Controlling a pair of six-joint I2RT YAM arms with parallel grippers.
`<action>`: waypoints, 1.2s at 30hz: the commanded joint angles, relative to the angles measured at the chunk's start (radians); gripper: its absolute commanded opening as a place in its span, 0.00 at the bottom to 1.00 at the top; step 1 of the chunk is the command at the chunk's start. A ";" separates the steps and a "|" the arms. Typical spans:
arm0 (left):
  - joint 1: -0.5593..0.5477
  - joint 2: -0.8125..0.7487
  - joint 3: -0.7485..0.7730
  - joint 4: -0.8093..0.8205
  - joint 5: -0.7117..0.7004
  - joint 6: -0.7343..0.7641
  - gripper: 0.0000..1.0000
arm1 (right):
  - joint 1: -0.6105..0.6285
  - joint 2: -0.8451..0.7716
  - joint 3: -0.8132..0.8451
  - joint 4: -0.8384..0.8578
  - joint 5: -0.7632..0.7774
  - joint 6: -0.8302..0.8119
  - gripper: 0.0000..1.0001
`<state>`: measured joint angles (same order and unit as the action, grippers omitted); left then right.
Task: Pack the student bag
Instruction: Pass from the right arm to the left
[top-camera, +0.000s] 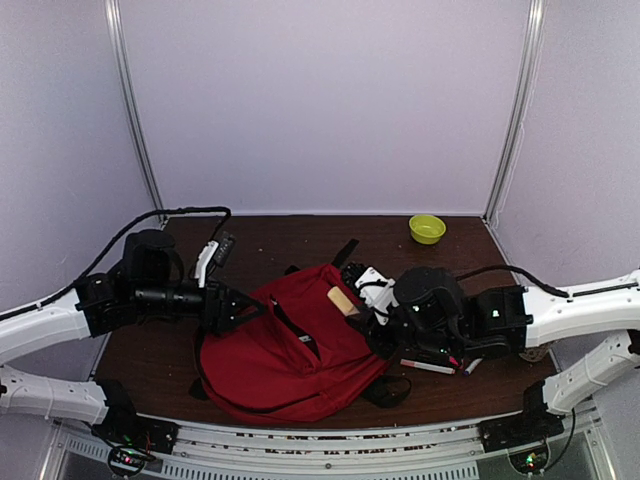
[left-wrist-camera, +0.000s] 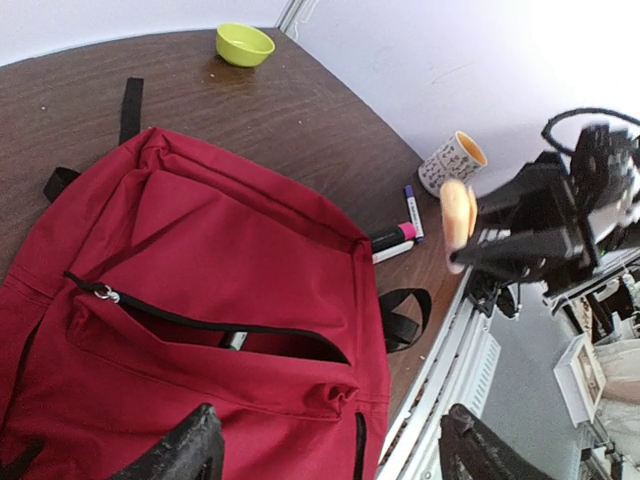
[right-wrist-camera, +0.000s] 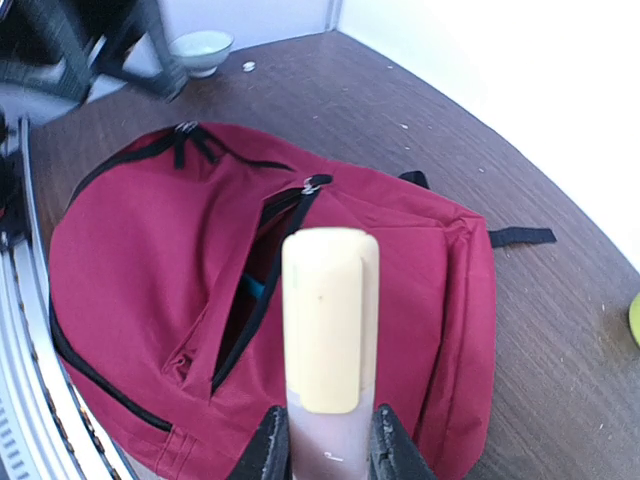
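The right gripper (right-wrist-camera: 330, 445) is clamped on one cream-capped stick (right-wrist-camera: 330, 320), right over the student bag (top-camera: 285, 355). The bag's lying flat on the dark wood table (top-camera: 300, 235), under both jaws, front pocket unzipped. The left gripper (left-wrist-camera: 330, 455) is spread wide with nothing in it. Just beside the right jaws are some markers (top-camera: 430, 367) (can't count them) and one mug (left-wrist-camera: 452, 160). Farther back there's one green bowl (top-camera: 427, 228), then pale walls (top-camera: 320, 100).
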<state>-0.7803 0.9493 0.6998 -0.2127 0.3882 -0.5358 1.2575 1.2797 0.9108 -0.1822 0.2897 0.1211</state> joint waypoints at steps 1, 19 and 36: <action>0.003 0.041 0.055 0.064 0.075 -0.128 0.76 | 0.070 0.049 0.040 0.049 0.103 -0.146 0.00; -0.068 0.228 0.066 0.383 0.299 -0.296 0.64 | 0.179 0.160 0.141 0.100 0.145 -0.269 0.00; -0.089 0.275 0.082 0.386 0.318 -0.276 0.20 | 0.185 0.195 0.186 0.072 0.172 -0.278 0.00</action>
<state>-0.8661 1.2118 0.7506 0.1452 0.7006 -0.8291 1.4357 1.4654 1.0592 -0.1192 0.4320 -0.1532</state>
